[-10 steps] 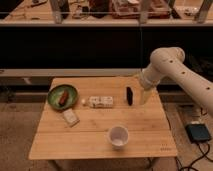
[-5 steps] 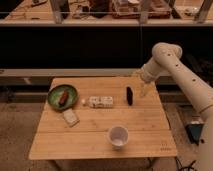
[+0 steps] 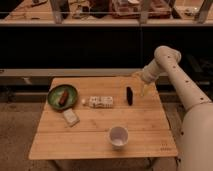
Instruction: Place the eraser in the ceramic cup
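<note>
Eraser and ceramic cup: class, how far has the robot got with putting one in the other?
Done: nothing yet. The eraser lies on the table toward the far edge, apart from the ceramic cup, which stands near the front edge. In hand: the gripper hangs close beside the eraser. Left: grasp the eraser, carry it to the cup, release it inside.

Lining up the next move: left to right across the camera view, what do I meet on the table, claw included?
First the green plate, white patterned box, ceramic cup, eraser, then the claw just right of the eraser.
</note>
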`<action>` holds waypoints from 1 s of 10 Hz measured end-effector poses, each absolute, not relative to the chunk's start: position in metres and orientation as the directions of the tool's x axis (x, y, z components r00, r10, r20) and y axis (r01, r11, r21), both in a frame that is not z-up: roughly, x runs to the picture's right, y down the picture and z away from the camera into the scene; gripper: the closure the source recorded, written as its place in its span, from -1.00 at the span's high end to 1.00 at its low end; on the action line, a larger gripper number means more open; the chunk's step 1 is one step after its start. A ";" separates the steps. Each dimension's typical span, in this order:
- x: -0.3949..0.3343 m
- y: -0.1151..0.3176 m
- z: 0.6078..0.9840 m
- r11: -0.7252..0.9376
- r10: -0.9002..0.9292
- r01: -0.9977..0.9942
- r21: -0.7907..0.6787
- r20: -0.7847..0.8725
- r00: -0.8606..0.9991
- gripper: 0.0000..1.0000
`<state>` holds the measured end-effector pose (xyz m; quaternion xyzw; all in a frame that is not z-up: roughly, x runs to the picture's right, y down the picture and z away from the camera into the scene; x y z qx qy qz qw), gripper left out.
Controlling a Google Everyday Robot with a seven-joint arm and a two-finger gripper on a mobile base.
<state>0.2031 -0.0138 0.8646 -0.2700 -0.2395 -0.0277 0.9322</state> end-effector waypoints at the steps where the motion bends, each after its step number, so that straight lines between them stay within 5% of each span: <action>1: 0.200 -0.011 0.871 0.851 0.085 0.190 -0.490 0.486 0.870 0.60; 10: 0.185 0.028 0.932 0.804 0.131 0.228 -0.549 0.538 0.833 0.60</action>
